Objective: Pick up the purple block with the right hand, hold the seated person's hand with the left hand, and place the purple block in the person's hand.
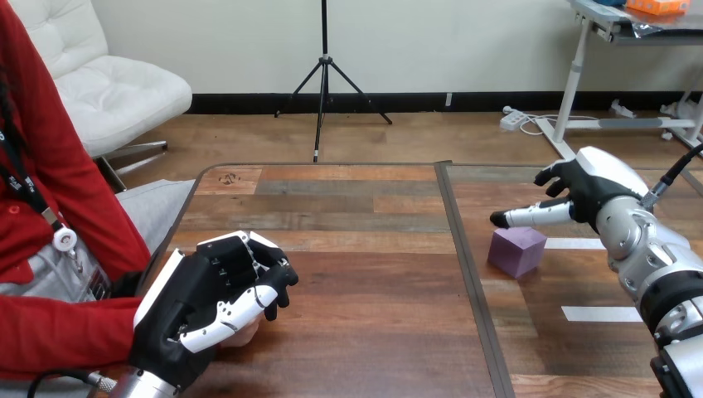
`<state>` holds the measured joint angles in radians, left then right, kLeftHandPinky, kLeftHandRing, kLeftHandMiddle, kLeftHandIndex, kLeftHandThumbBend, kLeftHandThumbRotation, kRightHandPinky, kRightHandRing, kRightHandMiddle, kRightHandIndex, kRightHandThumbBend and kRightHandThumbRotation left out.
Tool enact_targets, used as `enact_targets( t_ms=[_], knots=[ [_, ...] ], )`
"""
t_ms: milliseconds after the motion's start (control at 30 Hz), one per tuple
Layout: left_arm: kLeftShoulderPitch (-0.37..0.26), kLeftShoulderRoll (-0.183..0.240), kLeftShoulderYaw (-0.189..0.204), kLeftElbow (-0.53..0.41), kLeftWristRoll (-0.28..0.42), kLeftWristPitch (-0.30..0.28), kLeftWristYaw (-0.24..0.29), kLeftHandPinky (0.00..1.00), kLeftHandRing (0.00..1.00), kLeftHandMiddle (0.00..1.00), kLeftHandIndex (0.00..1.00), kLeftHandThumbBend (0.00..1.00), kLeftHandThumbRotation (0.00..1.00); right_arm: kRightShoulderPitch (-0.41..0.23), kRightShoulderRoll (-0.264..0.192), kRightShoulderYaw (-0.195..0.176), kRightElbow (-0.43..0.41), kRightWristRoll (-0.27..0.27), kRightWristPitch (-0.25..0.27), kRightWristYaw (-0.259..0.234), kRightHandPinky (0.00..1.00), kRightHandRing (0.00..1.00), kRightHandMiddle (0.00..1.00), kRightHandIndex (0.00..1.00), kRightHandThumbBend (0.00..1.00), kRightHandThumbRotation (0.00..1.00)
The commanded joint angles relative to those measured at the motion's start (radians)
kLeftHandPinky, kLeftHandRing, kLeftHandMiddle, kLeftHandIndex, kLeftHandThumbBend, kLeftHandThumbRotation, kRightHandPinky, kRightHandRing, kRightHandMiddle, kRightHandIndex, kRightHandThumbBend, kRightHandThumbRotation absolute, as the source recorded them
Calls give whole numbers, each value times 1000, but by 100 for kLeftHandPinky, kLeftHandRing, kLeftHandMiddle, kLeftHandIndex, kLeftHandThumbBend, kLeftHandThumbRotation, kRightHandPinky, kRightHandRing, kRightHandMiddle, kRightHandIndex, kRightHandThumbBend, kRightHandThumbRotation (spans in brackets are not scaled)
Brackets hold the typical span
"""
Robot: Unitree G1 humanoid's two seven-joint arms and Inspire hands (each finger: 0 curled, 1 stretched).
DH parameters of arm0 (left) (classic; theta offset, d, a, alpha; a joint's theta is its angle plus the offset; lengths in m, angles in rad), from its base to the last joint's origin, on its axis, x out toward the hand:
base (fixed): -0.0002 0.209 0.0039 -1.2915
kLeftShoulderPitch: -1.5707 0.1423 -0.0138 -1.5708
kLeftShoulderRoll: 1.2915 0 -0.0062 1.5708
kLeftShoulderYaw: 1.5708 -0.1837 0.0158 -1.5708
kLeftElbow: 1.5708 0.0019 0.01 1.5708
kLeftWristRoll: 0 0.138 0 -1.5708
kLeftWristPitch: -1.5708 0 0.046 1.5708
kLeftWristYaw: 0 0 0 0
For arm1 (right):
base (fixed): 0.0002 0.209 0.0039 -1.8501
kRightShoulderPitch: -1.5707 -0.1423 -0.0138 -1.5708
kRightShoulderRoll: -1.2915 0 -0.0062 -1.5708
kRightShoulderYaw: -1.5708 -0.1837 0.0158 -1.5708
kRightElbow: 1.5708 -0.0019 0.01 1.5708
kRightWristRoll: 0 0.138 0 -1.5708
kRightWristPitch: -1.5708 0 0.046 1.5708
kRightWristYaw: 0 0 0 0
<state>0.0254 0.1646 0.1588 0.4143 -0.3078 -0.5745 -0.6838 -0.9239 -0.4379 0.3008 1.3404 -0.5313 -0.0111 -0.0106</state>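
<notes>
While your right hand [593, 186] hung just above and behind the block [516, 250], it held nothing. Its fingers were loose and part-spread, with a white finger reaching straight out over the block's far top edge, and as far as you could see it was clear of the block. The block sat on the table [373, 249], just right of the seam [458, 249] and well apart from your left hand [195, 303]. That hand was raised near the table's left edge, its fingers curled round the person's hand [243, 335]. Only a small patch of the person's hand showed beneath the thumb, and the red sleeve [58, 332] ran in behind it.

Judging by its look, the block was a small solid cube, likely light and stiff; you could not tell whether it was wood or foam. Its faces were flat and matte and its edges crisp, so it should neither have crushed nor slid much. Hard fingertips on a flat face might have let it twist, though. You would have done best to take it across two opposite side faces, thumb on one and fingers on the other, about mid-height. That would have left the underside free to settle flat in the person's palm.

By count you had one block, two robot hands, one hand of the person, and two white tape strips [601, 313] on the table near the block.
</notes>
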Motion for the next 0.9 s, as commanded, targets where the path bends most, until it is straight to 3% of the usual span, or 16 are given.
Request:
enact_targets(
  t_ms=[0,867],
  knots=[
    [-37,13,-7,-56,-17,-18,-7,24,37,49,46,50,30,-91,13,8,-11,-4,20,17,74,87,88,90,100,50],
    [6,13,-7,-117,-21,-4,0,24,37,50,46,55,33,-45,72,25,5,-10,68,37,80,91,94,95,100,50]
  ],
)
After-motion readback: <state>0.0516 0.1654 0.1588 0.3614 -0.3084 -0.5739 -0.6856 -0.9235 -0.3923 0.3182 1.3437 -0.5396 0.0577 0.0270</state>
